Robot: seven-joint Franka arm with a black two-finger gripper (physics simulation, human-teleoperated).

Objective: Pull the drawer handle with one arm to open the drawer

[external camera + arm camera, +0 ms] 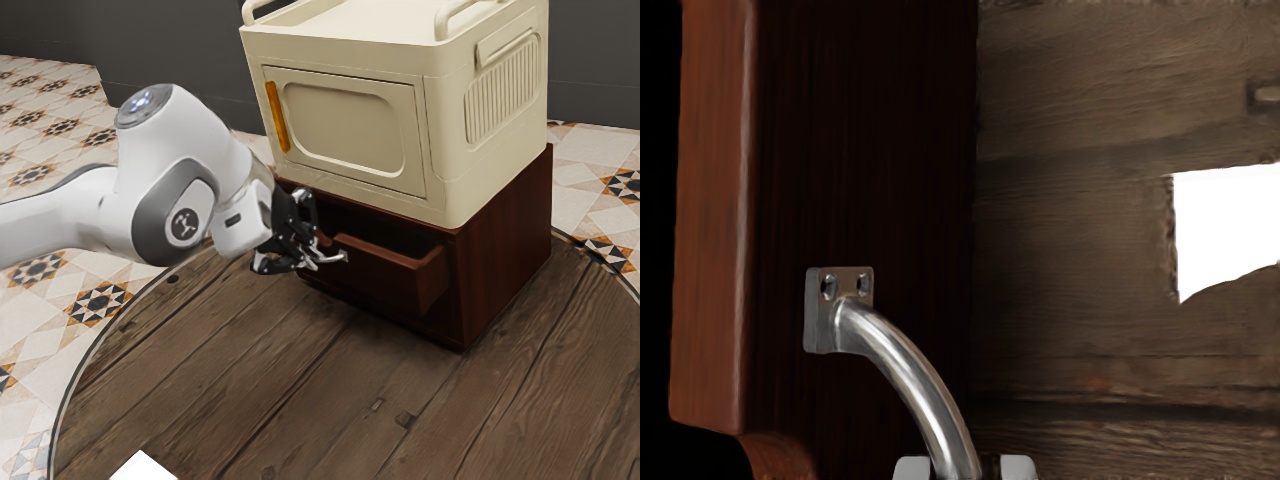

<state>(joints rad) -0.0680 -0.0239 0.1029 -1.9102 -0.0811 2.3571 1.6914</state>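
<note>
Since the drawer stood partly open just ahead of the gripper, pull step looked current, fingers narrowed onto the handle between them, next move needing steady straight pull away from cabinet.

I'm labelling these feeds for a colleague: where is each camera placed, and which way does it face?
Exterior view: beside the arm and above, looking down at the open drawer and cream unit; the arm enters from the exterior view's left, with its gripper at the handle.
Wrist view: on the arm's hand, facing down past the drawer's front to the wooden surface; two fingertips flank the handle.
Shared: drawer, handle, gripper and wooden surface.
</note>
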